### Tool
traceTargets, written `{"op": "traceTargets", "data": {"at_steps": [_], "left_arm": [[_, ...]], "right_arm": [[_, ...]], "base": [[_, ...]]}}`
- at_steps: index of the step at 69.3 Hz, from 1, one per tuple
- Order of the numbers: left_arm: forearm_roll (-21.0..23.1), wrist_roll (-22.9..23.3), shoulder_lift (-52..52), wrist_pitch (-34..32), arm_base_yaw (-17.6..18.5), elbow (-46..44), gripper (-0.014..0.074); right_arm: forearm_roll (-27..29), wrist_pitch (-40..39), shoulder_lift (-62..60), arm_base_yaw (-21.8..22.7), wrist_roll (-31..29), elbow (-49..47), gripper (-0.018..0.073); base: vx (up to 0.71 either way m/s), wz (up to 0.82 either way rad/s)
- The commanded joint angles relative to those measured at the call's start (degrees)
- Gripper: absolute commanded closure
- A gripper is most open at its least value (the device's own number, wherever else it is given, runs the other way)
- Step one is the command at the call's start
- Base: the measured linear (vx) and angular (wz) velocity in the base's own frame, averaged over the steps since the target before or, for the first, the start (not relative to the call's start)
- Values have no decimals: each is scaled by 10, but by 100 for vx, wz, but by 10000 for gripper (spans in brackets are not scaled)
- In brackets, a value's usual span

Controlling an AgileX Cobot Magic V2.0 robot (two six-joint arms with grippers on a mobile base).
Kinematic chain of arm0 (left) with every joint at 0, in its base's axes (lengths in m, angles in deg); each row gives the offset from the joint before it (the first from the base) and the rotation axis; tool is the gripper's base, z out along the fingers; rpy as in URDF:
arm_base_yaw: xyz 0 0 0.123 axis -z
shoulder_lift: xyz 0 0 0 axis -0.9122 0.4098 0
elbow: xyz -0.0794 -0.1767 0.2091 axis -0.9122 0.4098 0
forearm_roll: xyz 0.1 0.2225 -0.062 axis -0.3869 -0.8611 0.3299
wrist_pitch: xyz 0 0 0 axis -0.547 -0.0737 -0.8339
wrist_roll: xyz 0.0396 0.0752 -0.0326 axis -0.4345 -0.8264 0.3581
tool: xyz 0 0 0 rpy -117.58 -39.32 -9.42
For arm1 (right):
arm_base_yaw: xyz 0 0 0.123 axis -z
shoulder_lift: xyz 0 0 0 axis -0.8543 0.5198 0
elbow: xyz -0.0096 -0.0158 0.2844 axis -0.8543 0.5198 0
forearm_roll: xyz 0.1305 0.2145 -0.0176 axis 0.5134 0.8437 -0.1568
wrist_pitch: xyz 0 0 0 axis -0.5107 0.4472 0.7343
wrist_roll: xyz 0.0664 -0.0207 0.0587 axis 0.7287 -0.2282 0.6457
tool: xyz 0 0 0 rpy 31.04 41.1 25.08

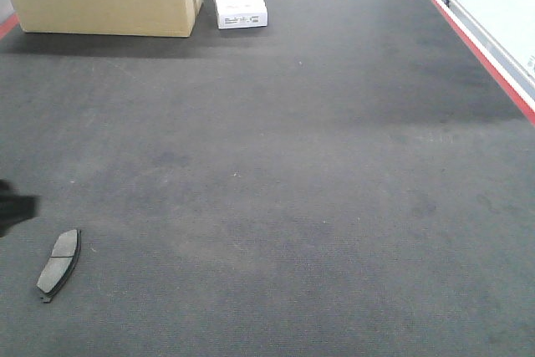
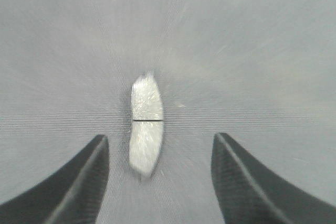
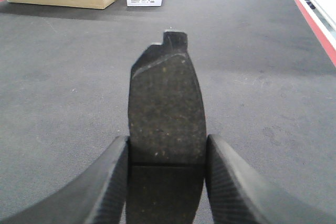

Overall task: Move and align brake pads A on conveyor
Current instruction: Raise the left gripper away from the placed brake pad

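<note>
Right claw tight on one brake pad; left claw wide near second pad.

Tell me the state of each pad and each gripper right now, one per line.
loose pad: lying flat on the belt, not gripped.
held pad: clamped in the right gripper, tab end pointing away.
left gripper: open, over the loose pad, not touching it.
right gripper: shut on the held pad.
</note>
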Motion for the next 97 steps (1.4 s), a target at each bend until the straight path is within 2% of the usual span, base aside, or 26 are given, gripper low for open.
{"op": "traceTargets", "data": {"at_steps": [1, 24, 37, 44, 97], "left_arm": [[5, 0, -103, -20, 0, 18, 207], [5, -8, -381, -25, 0, 133, 207], [5, -21, -493, -35, 0, 206, 207], [5, -20, -536, -62, 0, 231, 207], [5, -20, -552, -63, 0, 239, 207]], "right_arm": [[-8, -56, 5, 2, -2, -17, 569], [-8, -56, 5, 2, -2, -17, 569], [-8, -56, 5, 2, -2, -17, 569], [-8, -56, 5, 2, -2, -17, 569], [-8, -56, 5, 2, -2, -17, 569]], "base": [[0, 0], [0, 0], [0, 0], [0, 0], [0, 0]]}}
